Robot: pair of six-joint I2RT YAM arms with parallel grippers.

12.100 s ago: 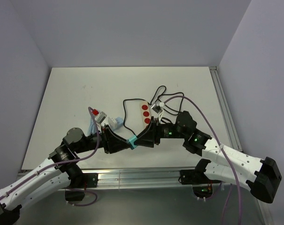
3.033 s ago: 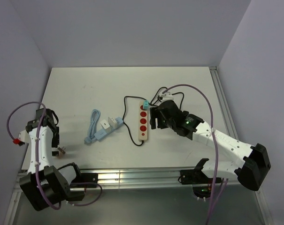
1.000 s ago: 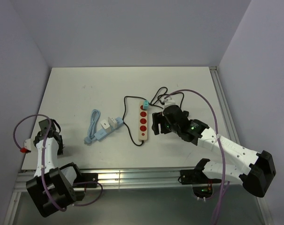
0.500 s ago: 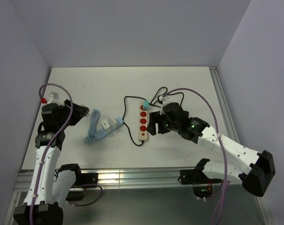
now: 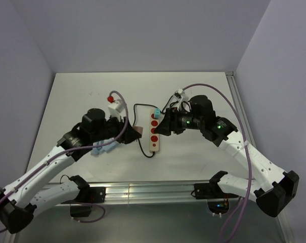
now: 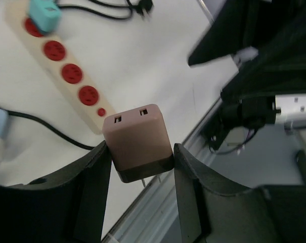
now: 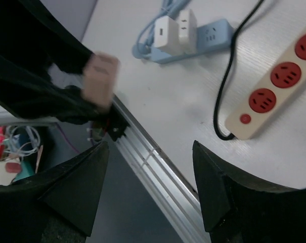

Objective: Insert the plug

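Observation:
A brownish-pink plug with two metal prongs pointing down is pinched between my left gripper's fingers, above the table. From above, the plug hangs just left of the beige power strip, whose red sockets face up. My right gripper hovers over the strip's right side, tilted. It stands open with nothing between its fingers. In the right wrist view the plug shows blurred at the left, and the strip lies at the right.
A teal plug sits in the strip's far end. A blue strip with two white adapters lies left of the beige one, partly under my left arm. The strip's black cord loops beside it. The metal rail edges the table.
My left arm has swung from the table's far left to the middle, carrying the plug up next to the power strip. My right gripper has tilted up and is now closing.

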